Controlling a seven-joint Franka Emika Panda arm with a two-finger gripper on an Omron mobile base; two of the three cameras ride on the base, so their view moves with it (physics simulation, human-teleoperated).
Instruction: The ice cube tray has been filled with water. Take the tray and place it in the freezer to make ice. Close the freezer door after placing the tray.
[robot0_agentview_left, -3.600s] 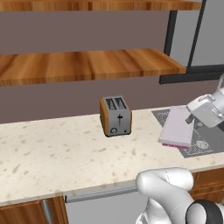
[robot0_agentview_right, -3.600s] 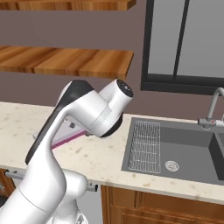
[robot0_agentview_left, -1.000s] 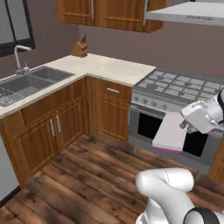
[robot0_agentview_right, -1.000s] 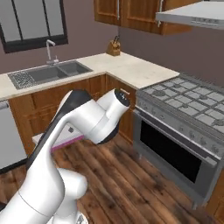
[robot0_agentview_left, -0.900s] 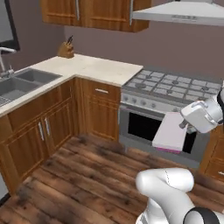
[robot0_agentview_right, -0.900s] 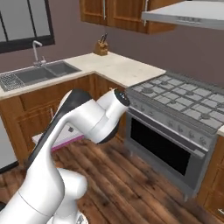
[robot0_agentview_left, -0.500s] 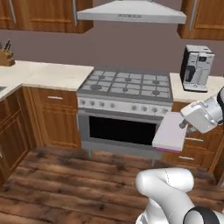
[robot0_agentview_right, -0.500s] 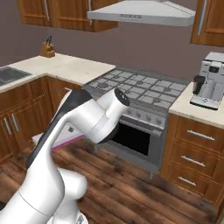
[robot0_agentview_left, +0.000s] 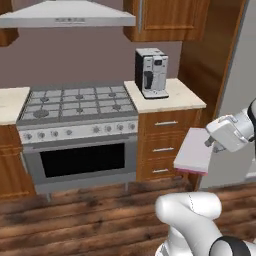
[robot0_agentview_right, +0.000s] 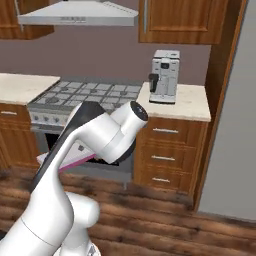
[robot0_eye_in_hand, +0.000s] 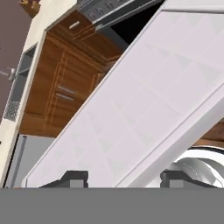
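Observation:
The ice cube tray (robot0_agentview_left: 193, 150) is a flat pale lavender-white slab with a magenta underside edge. My gripper (robot0_agentview_left: 208, 144) is shut on its right end and holds it tilted in the air in front of the drawer cabinet. From the right base camera the tray (robot0_agentview_right: 75, 159) peeks out behind my arm's elbow. In the hand view the tray (robot0_eye_in_hand: 144, 100) lies across the frame between my fingertips, with the gripper (robot0_eye_in_hand: 124, 177) at the bottom. A tall grey fridge panel (robot0_agentview_left: 246, 70) stands at the right edge; I cannot tell which of its doors this is.
A steel gas stove with oven (robot0_agentview_left: 75, 125) stands to the left. A coffee machine (robot0_agentview_left: 151, 73) sits on a cream counter (robot0_agentview_left: 182, 100) above wooden drawers (robot0_agentview_left: 165, 145). A range hood (robot0_agentview_left: 65, 15) and wood cabinets hang above. Wood floor (robot0_agentview_left: 75, 215) lies ahead.
The whole view has swung round with the base: sink and corner counter gave way to the stove, then the coffee machine and grey fridge. The tray stays in my gripper the same way.

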